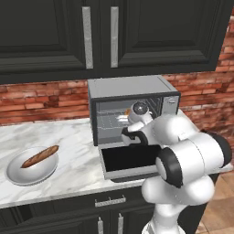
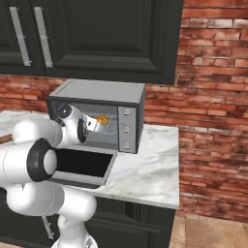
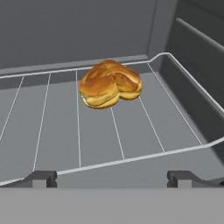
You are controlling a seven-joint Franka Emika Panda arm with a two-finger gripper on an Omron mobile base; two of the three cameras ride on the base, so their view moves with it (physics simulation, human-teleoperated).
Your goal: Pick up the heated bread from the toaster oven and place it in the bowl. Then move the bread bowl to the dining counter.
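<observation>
1. Step in hand: reach for the bread. It lay on the wire rack inside the oven, upper middle of the hand view, not yet touched.
2. The fingers stood wide open, tips at the lower left and lower right of the hand view, nothing between them. They were at the rack's front edge, short of the bread.
3. In the left base view the hand sat in the oven mouth, above the dropped door, centre of frame.
4. Next move, by my guess: push further in along the rack, centre the tips either side of the bread, then close. The right oven wall is near, so little room on that side.
5. The bread was a lumpy double roll. Its long axis ran roughly left to right in the hand view, right end tipped slightly toward the back. It lay flat.
6. The bowl sat on the counter at lower left of the left base view, well apart from the oven, with a baguette lying in it.
</observation>
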